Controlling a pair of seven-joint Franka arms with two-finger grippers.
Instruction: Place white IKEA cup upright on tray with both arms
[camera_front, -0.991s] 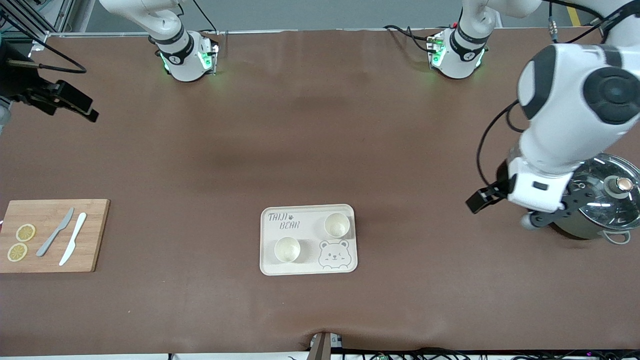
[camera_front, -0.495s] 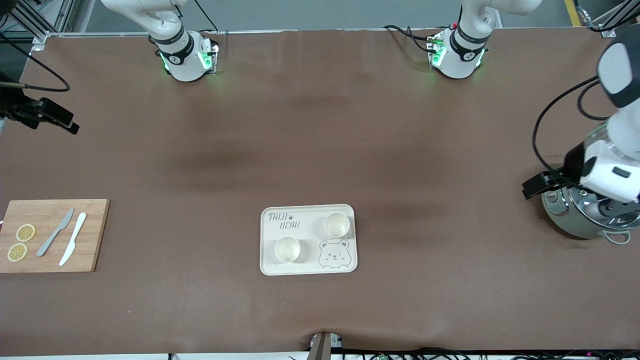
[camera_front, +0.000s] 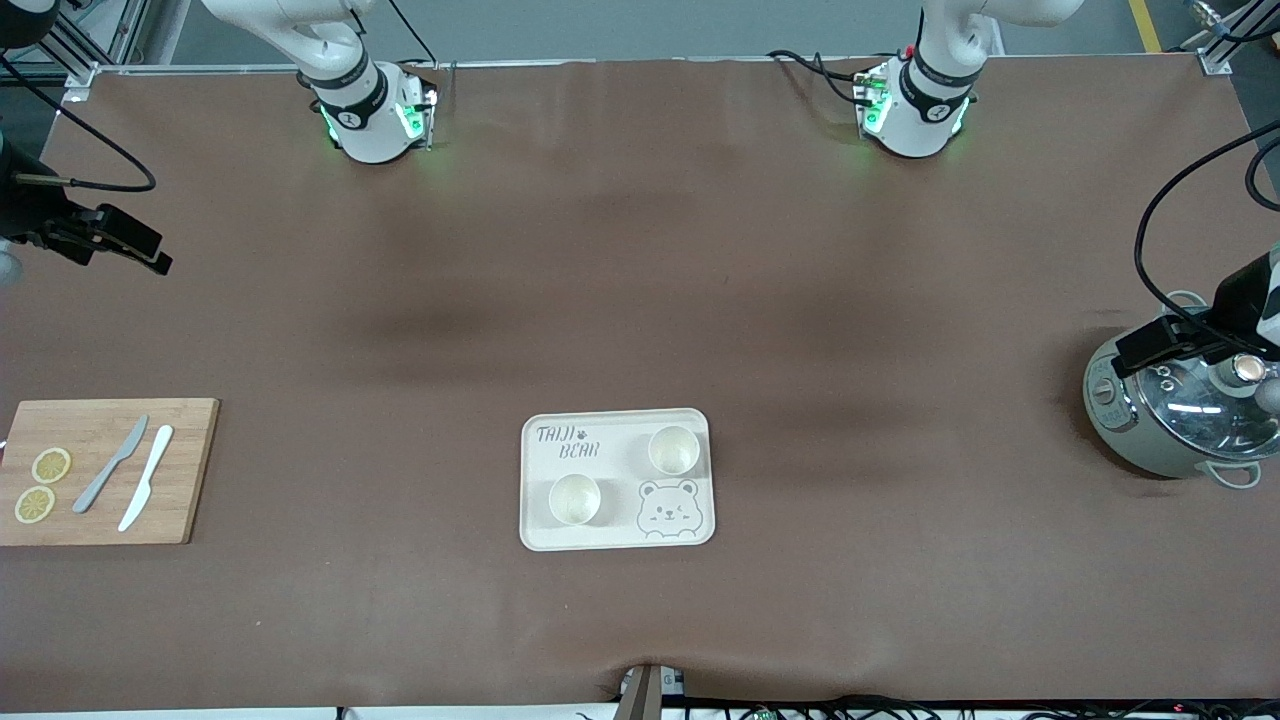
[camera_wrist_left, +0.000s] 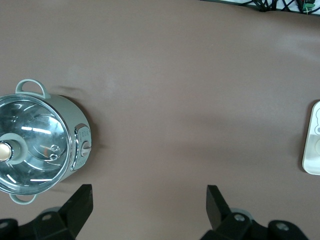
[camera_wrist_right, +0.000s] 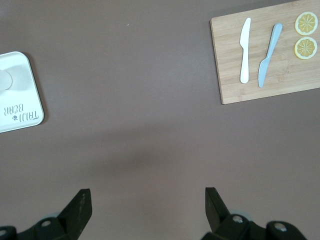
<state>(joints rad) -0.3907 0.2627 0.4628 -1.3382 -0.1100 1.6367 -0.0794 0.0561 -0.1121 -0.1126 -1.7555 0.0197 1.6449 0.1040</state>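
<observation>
Standing upright already: two small white glazed cups (camera_front: 674, 449) (camera_front: 574, 498) on cream rectangular bear-print tray (camera_front: 612, 538), mid-table. Likely light, rigid, slick, breakable; grip rim wall. Left gripper (camera_wrist_left: 149, 200) over bare table beside steel lidded pot (camera_front: 1176, 425), right gripper (camera_wrist_right: 148, 200) over bare table; both spread wide, empty.

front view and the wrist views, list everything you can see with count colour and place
tray: 1, cream with grey bear drawing, mid-table, nearer to the front camera
cups: 2, white, upright on the tray
cutting board: 1, wooden, at the right arm's end of the table
knives: 2, one grey, one white, side by side on the cutting board
lemon slices: 2, yellow, on the cutting board beside the knives
pot: 1, grey-green with glass lid, at the left arm's end of the table
left claw: 1, black, open, over bare table beside the pot
right claw: 1, black, open, over bare table between tray and cutting board
</observation>
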